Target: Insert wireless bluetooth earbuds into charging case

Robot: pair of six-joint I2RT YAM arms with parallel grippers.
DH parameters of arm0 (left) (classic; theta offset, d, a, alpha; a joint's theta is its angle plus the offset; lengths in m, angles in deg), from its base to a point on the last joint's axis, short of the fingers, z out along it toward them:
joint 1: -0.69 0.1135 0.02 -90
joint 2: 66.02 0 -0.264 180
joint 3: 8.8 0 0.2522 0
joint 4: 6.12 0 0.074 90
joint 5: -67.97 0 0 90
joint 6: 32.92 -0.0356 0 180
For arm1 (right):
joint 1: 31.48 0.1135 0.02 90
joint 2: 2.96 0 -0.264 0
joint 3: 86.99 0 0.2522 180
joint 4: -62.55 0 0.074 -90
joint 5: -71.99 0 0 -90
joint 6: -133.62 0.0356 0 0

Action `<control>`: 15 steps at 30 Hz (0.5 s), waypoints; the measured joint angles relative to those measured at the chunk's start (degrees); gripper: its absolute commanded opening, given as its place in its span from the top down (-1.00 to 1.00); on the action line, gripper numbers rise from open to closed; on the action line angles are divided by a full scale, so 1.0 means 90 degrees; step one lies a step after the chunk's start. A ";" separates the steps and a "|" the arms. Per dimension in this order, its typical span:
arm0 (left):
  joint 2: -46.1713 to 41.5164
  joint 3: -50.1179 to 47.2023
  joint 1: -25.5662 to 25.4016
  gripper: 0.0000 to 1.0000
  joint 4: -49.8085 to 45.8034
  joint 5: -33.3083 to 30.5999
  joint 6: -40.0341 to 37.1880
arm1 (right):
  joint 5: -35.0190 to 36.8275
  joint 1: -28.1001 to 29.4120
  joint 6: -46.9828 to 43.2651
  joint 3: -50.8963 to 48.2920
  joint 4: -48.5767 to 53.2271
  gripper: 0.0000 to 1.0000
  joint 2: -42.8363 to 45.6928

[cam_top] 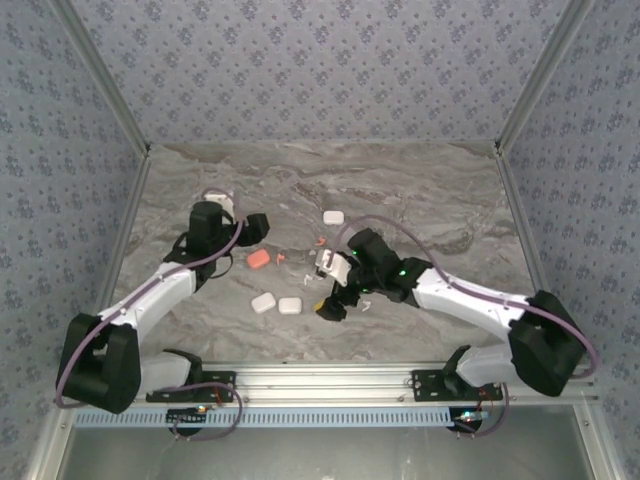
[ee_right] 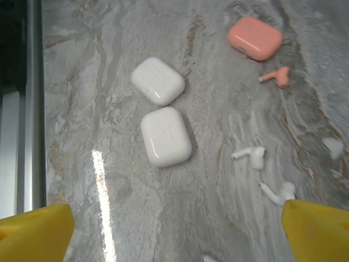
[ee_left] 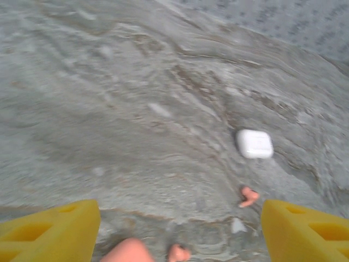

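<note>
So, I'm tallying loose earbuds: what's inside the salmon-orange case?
The salmon-orange case is closed, so its inside is hidden. One orange earbud lies outside, beside it, not touching.

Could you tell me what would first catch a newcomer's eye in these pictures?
Probably the salmon-orange case at the top right of the right wrist view, bright against the grey marbled table. Near the middle lie the upper white case and the lower white case, close together, with a white earbud and a second white earbud loose to their right and an orange earbud just below the salmon-orange case.
</note>
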 measured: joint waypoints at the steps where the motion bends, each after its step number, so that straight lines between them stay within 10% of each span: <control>1: -0.0102 -0.0119 0.0112 -0.57 -0.0012 -0.0005 0.0056 | 0.0049 0.0056 -0.0073 0.0066 -0.0056 -1.00 -0.0160; 15: -0.1299 -0.0444 0.0527 -0.64 -0.0610 -0.0243 0.0182 | 0.1071 0.1226 -0.0993 0.1484 -0.0282 -0.86 -0.2987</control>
